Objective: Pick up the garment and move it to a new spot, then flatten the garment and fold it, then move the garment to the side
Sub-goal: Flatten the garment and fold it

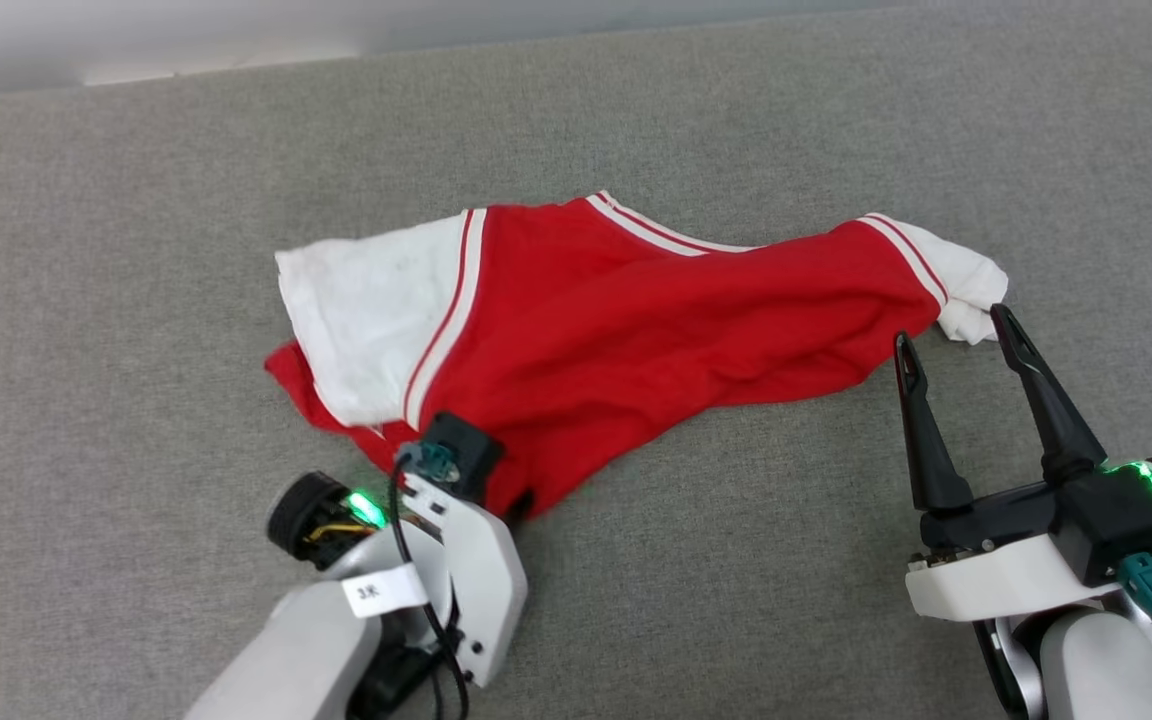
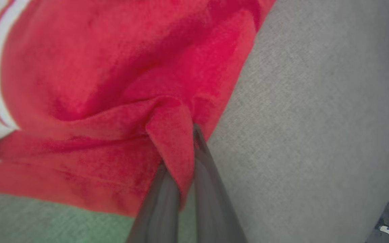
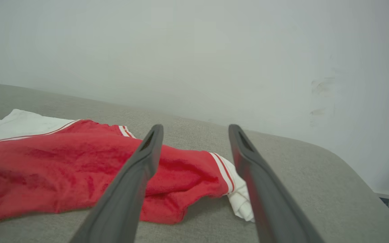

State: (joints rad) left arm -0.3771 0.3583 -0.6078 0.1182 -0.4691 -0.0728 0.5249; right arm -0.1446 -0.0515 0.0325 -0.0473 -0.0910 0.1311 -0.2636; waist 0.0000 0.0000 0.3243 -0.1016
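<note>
Left wrist view: my left gripper pinches the near edge of the red jersey, right gripper gapes by the sleeve; I judge pickup underway, drag toward me next.

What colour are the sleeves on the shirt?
The sleeves are white, edged with red and white stripes. The head view shows them best.

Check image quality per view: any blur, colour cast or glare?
Head view: sharp, evenly lit, faint shadow under the garment. Left wrist view: soft throughout, left gripper blurred, green tint on the gray surface at bottom left. Right wrist view: right gripper soft near the lens, garment sharper, no glare.
</note>
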